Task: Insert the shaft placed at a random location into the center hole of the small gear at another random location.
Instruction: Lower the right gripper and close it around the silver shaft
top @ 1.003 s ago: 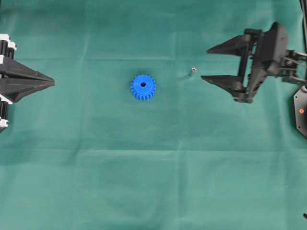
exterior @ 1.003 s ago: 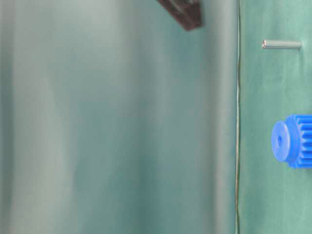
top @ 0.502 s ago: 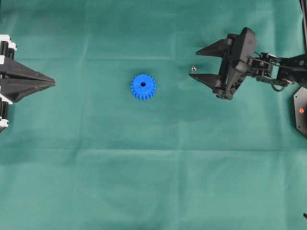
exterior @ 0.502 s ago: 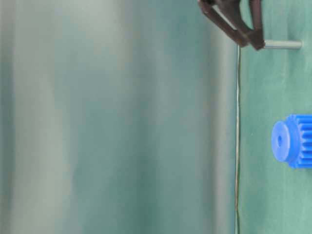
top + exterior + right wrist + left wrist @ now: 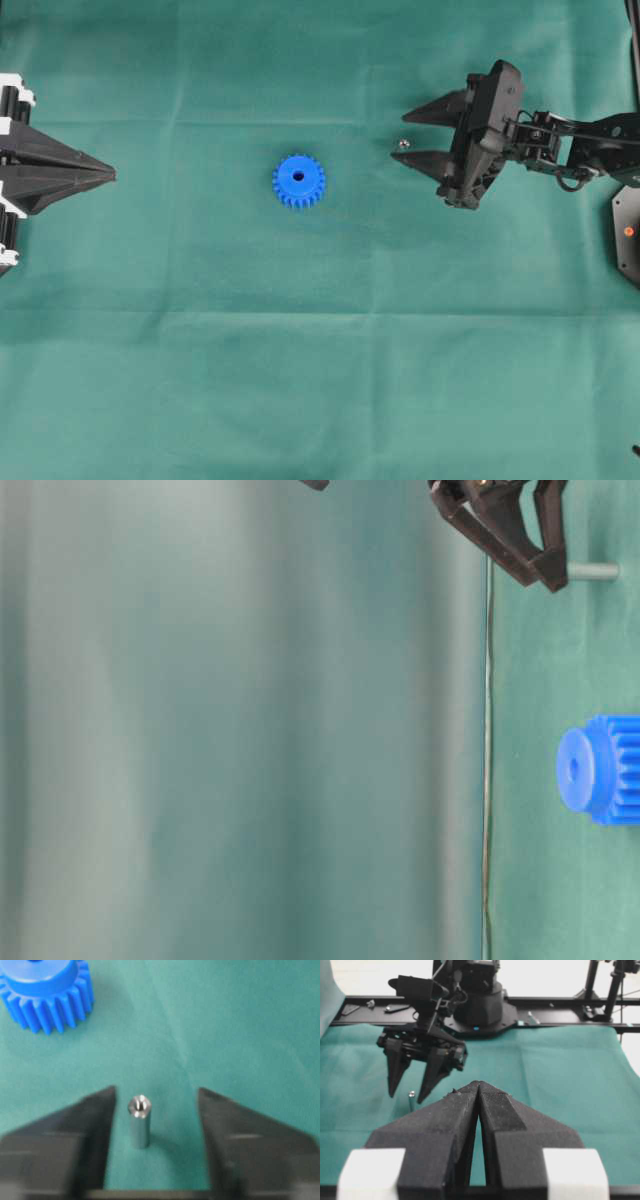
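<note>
Right wrist view: shaft (image 5: 139,1121) upright between right hand's (image 5: 155,1110) parted fingers.

tiny silvery shaft (image 5: 139,1121) is standing upright on green cloth, well apart from bright blue small gear (image 5: 298,181) lying flat.

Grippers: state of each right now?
Left gripper: closed, holding nothing, parked away from the parts.
Right gripper: open, fingers either side of the upright shaft, not yet gripping it.
</note>
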